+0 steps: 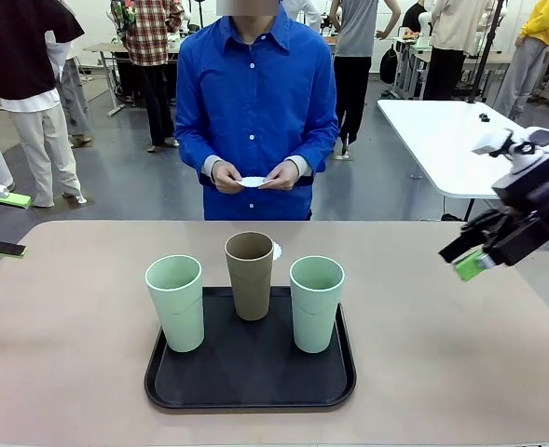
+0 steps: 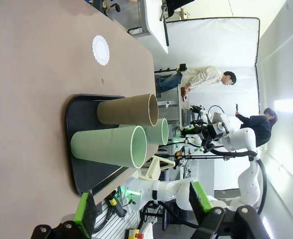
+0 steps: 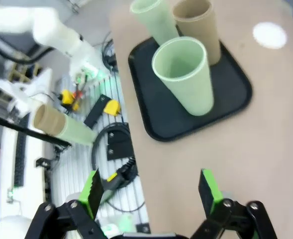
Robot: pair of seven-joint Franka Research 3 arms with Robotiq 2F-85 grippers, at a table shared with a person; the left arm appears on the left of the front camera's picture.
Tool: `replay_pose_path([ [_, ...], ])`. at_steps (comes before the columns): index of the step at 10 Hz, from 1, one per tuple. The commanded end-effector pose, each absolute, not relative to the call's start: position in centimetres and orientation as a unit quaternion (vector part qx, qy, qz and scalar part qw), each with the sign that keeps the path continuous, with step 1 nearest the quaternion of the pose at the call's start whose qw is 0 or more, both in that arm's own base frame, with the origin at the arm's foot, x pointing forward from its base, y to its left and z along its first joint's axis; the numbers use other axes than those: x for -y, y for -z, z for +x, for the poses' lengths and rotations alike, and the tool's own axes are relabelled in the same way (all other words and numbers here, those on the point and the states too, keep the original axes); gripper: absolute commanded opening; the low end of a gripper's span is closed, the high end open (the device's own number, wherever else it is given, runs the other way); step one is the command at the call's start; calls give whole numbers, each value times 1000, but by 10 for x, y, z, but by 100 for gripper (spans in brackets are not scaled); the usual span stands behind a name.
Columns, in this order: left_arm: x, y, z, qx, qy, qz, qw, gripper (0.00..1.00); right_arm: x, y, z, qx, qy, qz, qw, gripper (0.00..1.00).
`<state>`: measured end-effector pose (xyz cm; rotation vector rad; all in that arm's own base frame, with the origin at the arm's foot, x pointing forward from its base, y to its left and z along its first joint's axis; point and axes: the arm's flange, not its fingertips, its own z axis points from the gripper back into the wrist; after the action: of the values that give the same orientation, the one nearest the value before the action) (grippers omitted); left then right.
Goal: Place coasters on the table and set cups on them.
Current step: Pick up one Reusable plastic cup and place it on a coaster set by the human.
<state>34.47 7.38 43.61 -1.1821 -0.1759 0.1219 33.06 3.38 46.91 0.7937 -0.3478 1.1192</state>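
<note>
Tray (image 1: 167, 396): black with rounded corners. It lies flat on the beige worktop (image 1: 60, 372), at the middle and toward the robot's side, and carries all three cups.
Left mint cup (image 1: 175, 303): pale green. It stands upright, mouth up, on the left part of the tray.
Brown cup (image 1: 250, 275): taupe. It stands upright at the far edge of the tray, between the two green cups and behind them.
Right mint cup (image 1: 316, 303): pale green. It stands upright on the right part of the tray.
Cup contents: the right wrist view looks down into the right mint cup and shows bare green wall and floor. In the front view the other two mouths show bare inner wall.
Surfaces: the cups are matte and plain-coloured, and the tray is plain black.
Coaster on worktop (image 1: 276, 251): a white disc with a scalloped edge. It lies flat just beyond the far edge of the tray and is partly hidden behind the brown cup. The left wrist view shows it whole and apart from the tray.
Held coaster (image 1: 252, 182): a white disc at waist height on the far side, held between the person's hands (image 1: 226, 177).
Left tool (image 2: 142, 206): the fingers are spread wide with nothing between them. It is at the left end of the worktop, pointed toward the tray.
Right tool (image 1: 465, 253): the fingers are spread wide and grip nothing. It hovers over the right end of the worktop, well apart from the tray.
</note>
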Motion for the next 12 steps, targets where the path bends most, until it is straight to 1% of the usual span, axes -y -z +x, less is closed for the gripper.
replay_pose_path([
  [1, -75, -437, 345, 86, -55, -562, 821, 100, -64, -454, 321, 199, -559, 292, 750, 100],
  [3, -75, -437, 345, 86, -55, -562, 821, 100, -97, -448, 319, 202, -591, 243, 742, 100],
  [5, -75, -437, 345, 86, -55, -562, 821, 100, -114, -437, 317, 250, -606, 171, 735, 100],
  [7, -75, -437, 345, 86, -55, -562, 821, 100, -118, -427, 320, 234, -610, 170, 738, 100],
  [8, -75, -437, 345, 86, -55, -562, 821, 100, -116, -426, 321, 223, -602, 184, 744, 100],
  [9, -75, -437, 345, 86, -55, -562, 821, 100, -124, -468, 347, 246, -607, 176, 735, 100],
  [12, -75, -437, 345, 86, -55, -562, 821, 100, -124, -468, 347, 246, -607, 176, 735, 100],
])
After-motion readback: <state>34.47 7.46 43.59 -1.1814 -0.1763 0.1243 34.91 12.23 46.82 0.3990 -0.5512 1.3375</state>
